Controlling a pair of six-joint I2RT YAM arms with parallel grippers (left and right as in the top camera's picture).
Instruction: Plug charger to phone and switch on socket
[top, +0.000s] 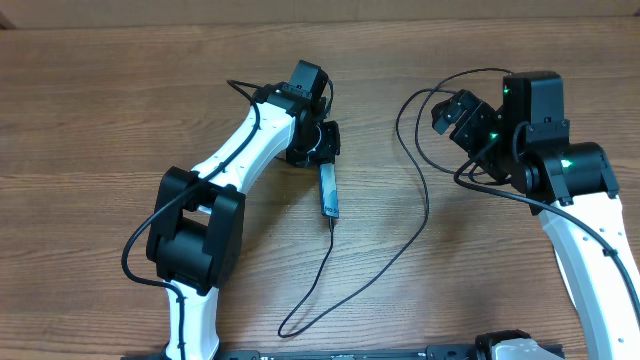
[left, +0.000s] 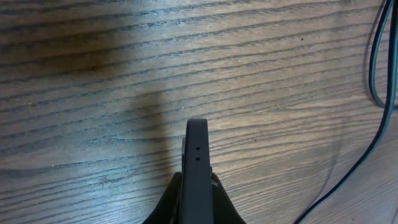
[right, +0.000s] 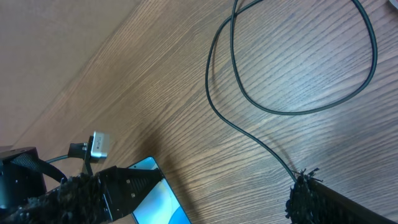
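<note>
My left gripper (top: 322, 148) is shut on the phone (top: 328, 190), which it holds edge-on above the table. In the left wrist view the phone (left: 197, 143) shows edge-on between the fingers (left: 197, 190). The charger cable (top: 400, 245) is thin and black. It meets the phone's near end, loops toward the front edge, then climbs to my right gripper (top: 450, 112). My right gripper (right: 230, 186) is open and empty, with the cable (right: 249, 102) running up to its right finger. The phone's light-blue screen (right: 158, 202) shows behind its left finger. The socket is out of view.
The table is brown wood (top: 100, 120), and its far edge runs along the top of the overhead view. A silver USB connector (right: 98, 146) on a black lead sits beside my right gripper's left finger. The cable also shows at the right of the left wrist view (left: 376, 93).
</note>
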